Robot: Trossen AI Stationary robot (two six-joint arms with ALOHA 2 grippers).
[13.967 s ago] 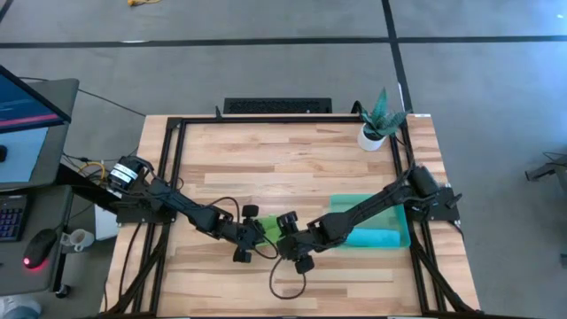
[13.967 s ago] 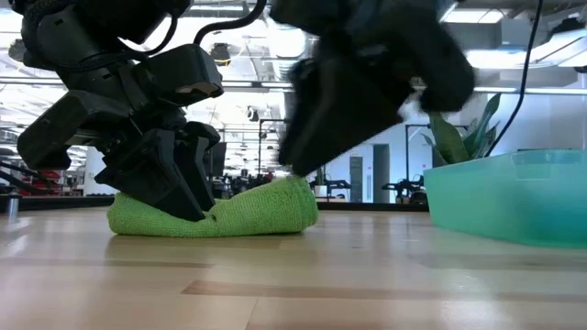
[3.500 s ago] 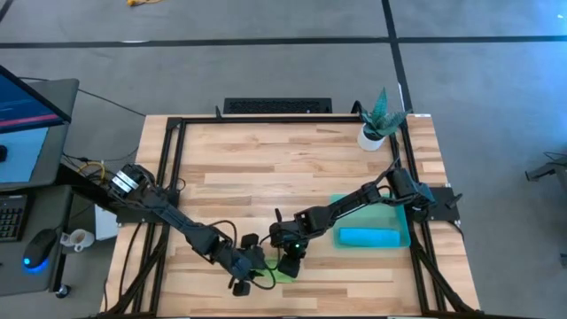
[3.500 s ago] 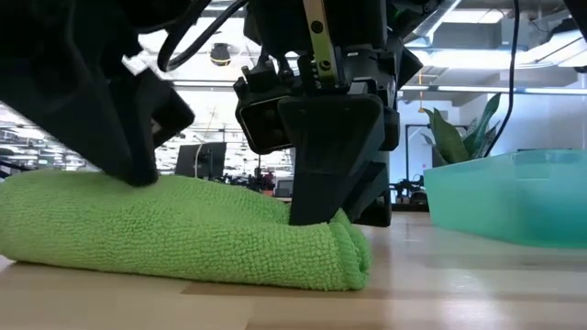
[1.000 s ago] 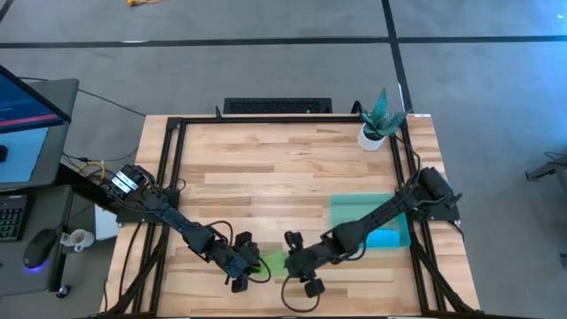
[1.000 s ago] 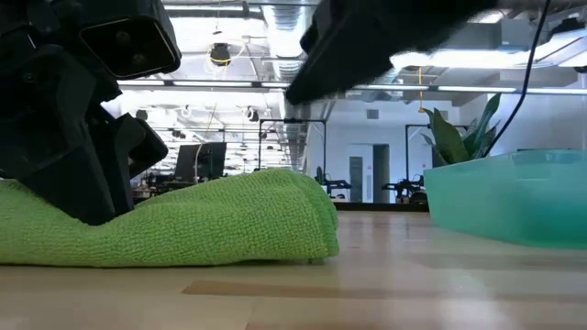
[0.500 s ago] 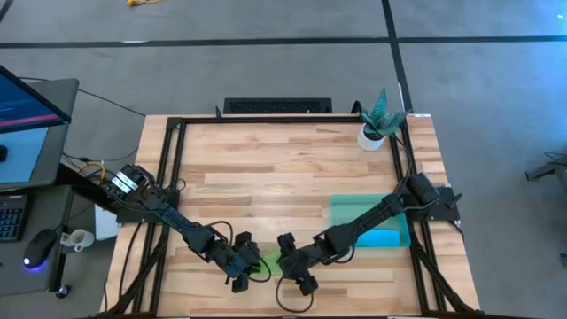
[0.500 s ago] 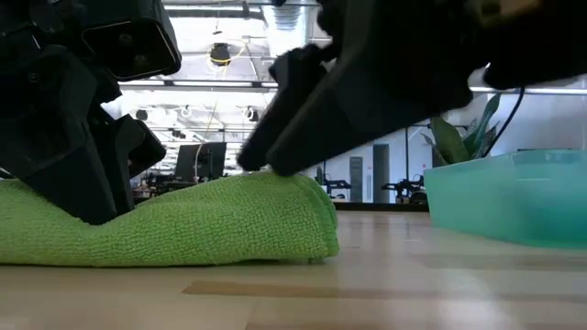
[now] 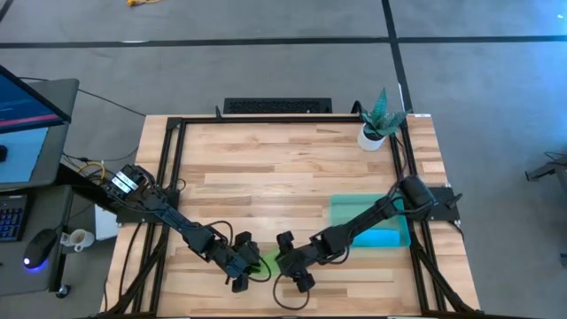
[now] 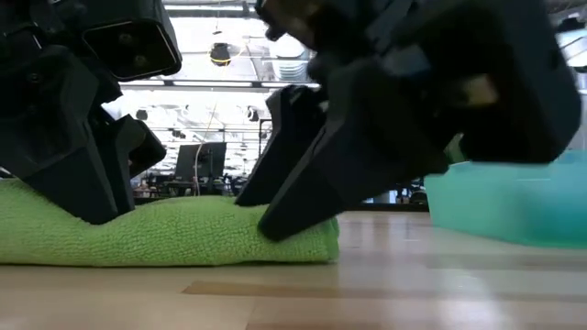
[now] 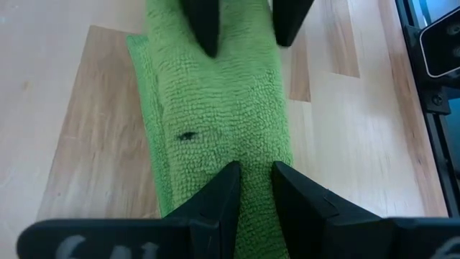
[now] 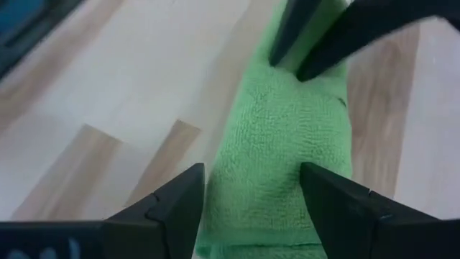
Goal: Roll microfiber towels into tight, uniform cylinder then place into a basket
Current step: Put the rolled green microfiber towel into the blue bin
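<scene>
The lime green towel (image 9: 267, 260) lies as a thick roll on the wooden table near its front edge, flat on its underside (image 10: 183, 240). My left gripper (image 9: 251, 264) is shut on the roll's left end. My right gripper (image 9: 282, 260) is open and has its fingers on either side of the roll's right end (image 12: 277, 155). The teal basket (image 9: 363, 206) stands at the right with the blue towel (image 9: 383, 237) rolled up inside it. My left gripper pinches a ridge of the roll's top (image 11: 256, 162) near its left end between its two fingers. The fingers slant down from the table's left and lie along the roll. The roll rests on the table. My right gripper has its open fingers astride the roll's right end, one finger (image 12: 327, 198) against the roll's side. It slants down from the table's right, along the roll. In the low view its finger (image 10: 289, 220) dents the towel's top.
A potted plant (image 9: 374, 133) stands at the far right corner. A black frame rail (image 9: 173, 177) runs round the table top. Bare wood (image 9: 266, 168) lies between the towel and the far edge. The basket's wall (image 10: 514, 202) rises just right of the towel.
My right gripper has come down and toward the table's front edge onto the towel's right end, rolling a little. The hump at that end of the roll now sits lower under it. My left gripper and the towel's left end have moved toward the table's front edge.
</scene>
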